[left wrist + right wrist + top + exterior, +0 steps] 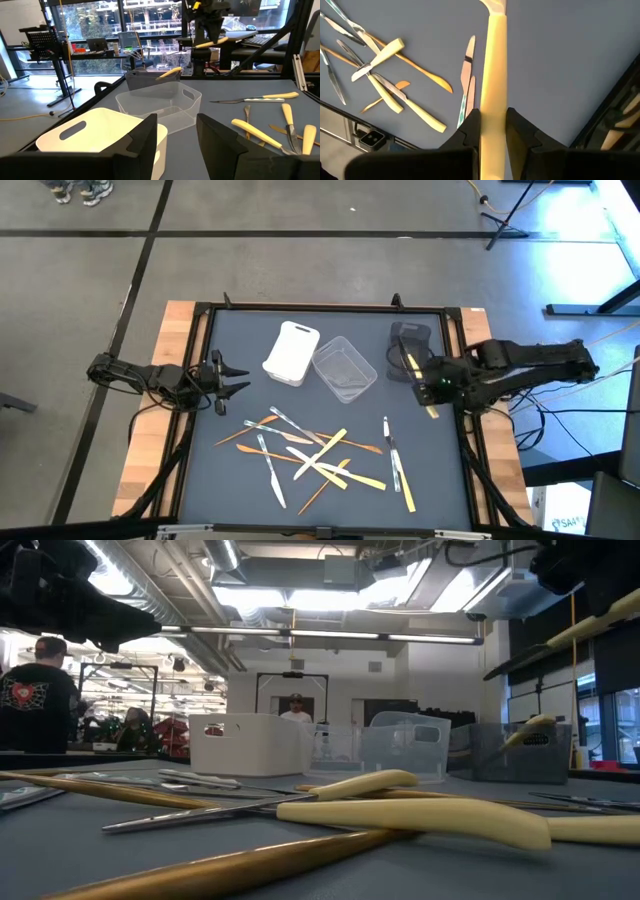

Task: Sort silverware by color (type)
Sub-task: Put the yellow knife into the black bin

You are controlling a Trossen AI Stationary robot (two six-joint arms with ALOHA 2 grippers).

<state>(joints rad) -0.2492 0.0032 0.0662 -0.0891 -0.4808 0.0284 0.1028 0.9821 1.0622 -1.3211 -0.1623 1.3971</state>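
Silverware point(320, 460) lies in a loose pile on the near part of the surface point(230, 480), w/ one yellow piece point(496, 75) pinched btw my right fingers point(492, 131), lifted above the surface near the grey tub point(410, 352). My left fingers point(175, 137) are spread, holding nothing, facing the white tub point(95, 135) and clear tub point(160, 102).

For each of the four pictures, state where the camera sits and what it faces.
High: overhead, looking down; left gripper open, right gripper holding a yellow plastic utensil.
Low: tabletop level, across scattered cutlery.
Left wrist: faces white tub, own fingers showing.
Right wrist: looks down along the utensil.
Shared: clear tub in high, low, left wrist.
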